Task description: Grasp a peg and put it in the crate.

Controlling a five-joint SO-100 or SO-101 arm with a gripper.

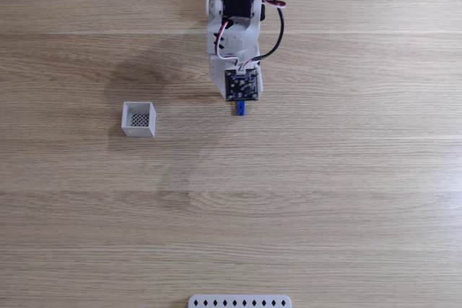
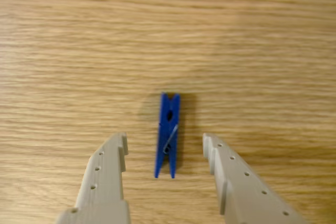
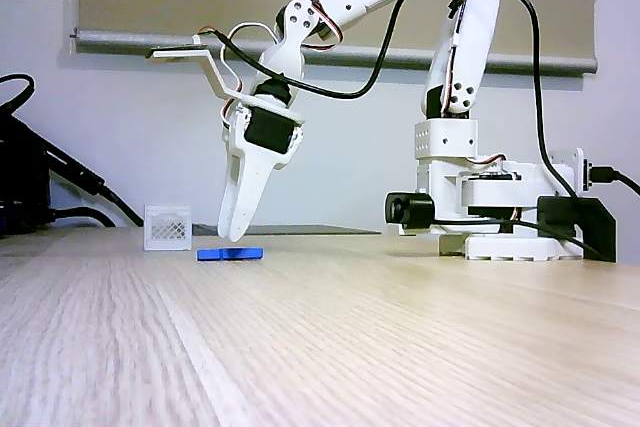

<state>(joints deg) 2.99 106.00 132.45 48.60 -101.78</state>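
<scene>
A white perforated strip (image 1: 240, 301) lies on the wooden table (image 1: 346, 200); black cables (image 3: 40, 182) trail along the wall.

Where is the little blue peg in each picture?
Fixed view from above: the peg lies at upper middle, just below the arm's tip.
Wrist view: the peg lies lengthwise between the open gripper fingers.
Fixed side view: the peg lies flat beneath the gripper, right of the crate.
Shared landmark: the gripper.

White plastic arm (image 3: 460, 57) with black servo blocks, looping black and red-white cables, pale tapered hand (image 2: 165, 153) fingers dotted with small holes, black base clamp
</scene>
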